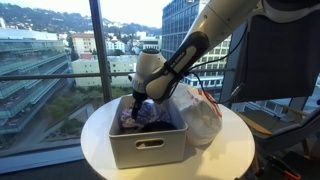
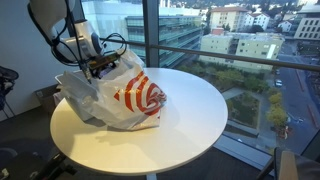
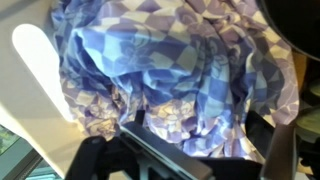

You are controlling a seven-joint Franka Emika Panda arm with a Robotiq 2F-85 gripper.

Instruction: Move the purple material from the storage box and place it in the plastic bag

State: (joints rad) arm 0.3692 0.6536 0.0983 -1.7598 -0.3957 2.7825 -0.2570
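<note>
End effector [image 1: 138, 98] is down inside the storage box [image 1: 150, 147] on the round counter [image 1: 232, 140], right over the purple checked cloth [image 3: 180, 70]. Cloth is bunched in the box btwn the fingers; they're open, not pinching it. Plastic bag [image 2: 118, 95] sits just beside the box.

- One desk [image 1: 100, 135] out there, round and white, and it's the same single desk [image 2: 200, 110] in both exterior views.
- One storage box [image 1: 125, 148] standing on it, white, and I count one handle slot [image 1: 150, 142] on the wall that faces an exterior view.
- One purple material [image 3: 180, 70], a single checked cloth, bunched up and filling the wrist view.
- One plastic bag [image 2: 125, 95], white with red stripes, showing in both exterior views.
- One robot arm [image 1: 190, 50], and at its end one pincer [image 1: 139, 98].
</note>
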